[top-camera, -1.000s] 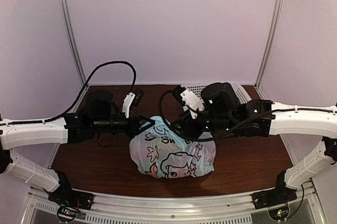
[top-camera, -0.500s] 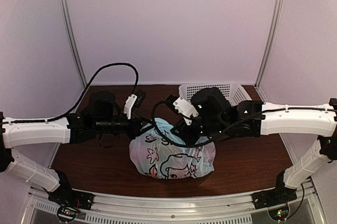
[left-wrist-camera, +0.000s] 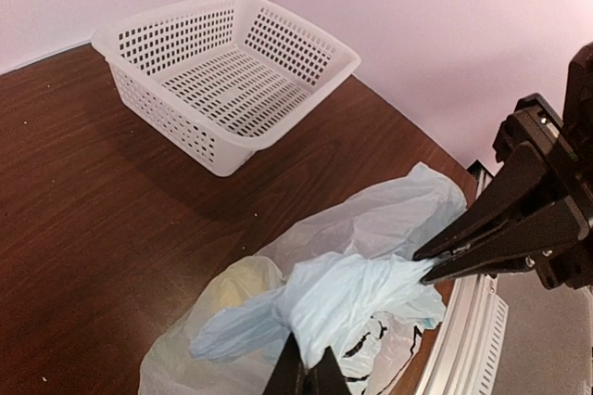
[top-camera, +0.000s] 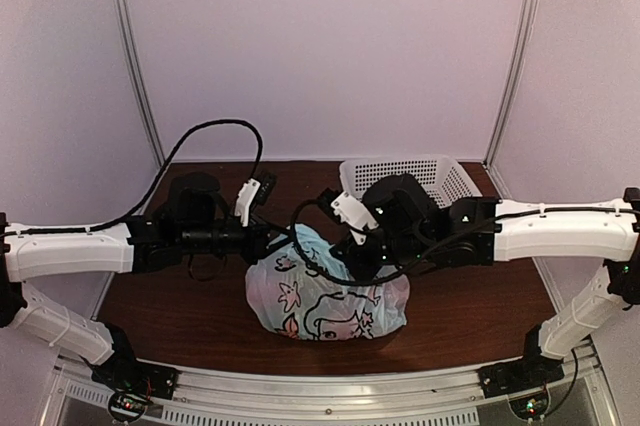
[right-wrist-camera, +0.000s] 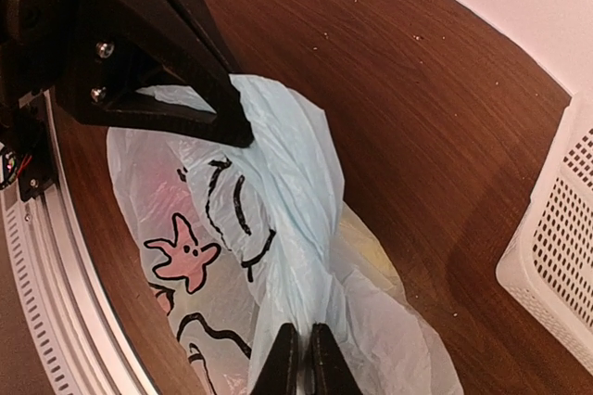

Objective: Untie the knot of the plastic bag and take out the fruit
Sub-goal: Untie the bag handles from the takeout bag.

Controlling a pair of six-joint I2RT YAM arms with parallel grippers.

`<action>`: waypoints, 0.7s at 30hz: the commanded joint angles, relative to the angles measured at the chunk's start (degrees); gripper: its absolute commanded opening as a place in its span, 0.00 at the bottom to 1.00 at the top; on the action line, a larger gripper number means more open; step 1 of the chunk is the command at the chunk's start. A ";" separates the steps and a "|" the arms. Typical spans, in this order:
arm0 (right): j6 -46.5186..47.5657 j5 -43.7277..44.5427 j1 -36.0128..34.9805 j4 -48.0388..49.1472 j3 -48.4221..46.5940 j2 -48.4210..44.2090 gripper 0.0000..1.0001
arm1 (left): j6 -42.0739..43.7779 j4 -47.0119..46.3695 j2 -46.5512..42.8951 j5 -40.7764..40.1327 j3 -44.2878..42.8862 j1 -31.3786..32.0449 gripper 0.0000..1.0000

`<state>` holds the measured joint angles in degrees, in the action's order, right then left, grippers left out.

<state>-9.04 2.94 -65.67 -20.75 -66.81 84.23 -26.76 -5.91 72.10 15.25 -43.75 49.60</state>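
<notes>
The pale blue plastic bag (top-camera: 325,298) with black cartoon drawings sits at the table's middle. Its knot (left-wrist-camera: 347,295) is a bunched, twisted strip of pale blue plastic along the top, also in the right wrist view (right-wrist-camera: 298,200). My left gripper (left-wrist-camera: 309,350) is shut on one end of that strip. My right gripper (right-wrist-camera: 302,328) is shut on the other end, and its tips (left-wrist-camera: 423,265) face the left gripper (right-wrist-camera: 238,135) across the knot. The fruit stays inside the bag. Only a yellowish shape (left-wrist-camera: 236,286) shows through the plastic.
A white perforated basket (top-camera: 400,174) stands on the brown table behind the bag, at the back right. It also shows in the left wrist view (left-wrist-camera: 232,70) and at the right wrist view's edge (right-wrist-camera: 556,256). A metal rail (top-camera: 320,386) runs along the near edge.
My right arm has moved down onto the bag's top, and its jaws have closed on the twisted plastic. The left arm has held still.
</notes>
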 commanded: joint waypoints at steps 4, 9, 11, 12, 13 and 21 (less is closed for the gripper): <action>-0.93 3.13 -0.29 1.46 2.17 -3.98 0.00 | -1.46 -0.49 -1.24 -4.12 -0.77 -0.30 0.00; -2.05 8.03 -0.28 1.88 3.43 -7.01 0.00 | -4.27 -0.34 -2.73 -6.14 0.26 -1.95 0.00; -2.53 9.19 -0.26 2.26 4.14 -7.90 0.00 | -4.85 -0.56 -3.78 -6.09 0.73 -2.86 0.00; -2.83 9.78 -0.28 2.48 4.52 -8.41 0.00 | -4.87 -0.72 -4.17 -6.06 0.93 -3.24 0.00; -3.17 10.26 -0.30 2.66 4.88 -8.89 0.00 | -4.92 -0.95 -4.67 -6.10 1.07 -3.53 0.00; -8.12 14.57 -0.08 4.12 8.88 -10.08 0.00 | -6.51 -2.76 -6.32 -6.00 4.33 -3.64 0.00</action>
<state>-13.47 13.04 -65.67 -16.64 -60.38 75.16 -31.62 -6.09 67.00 10.92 -41.87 46.59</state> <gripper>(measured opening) 0.004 0.004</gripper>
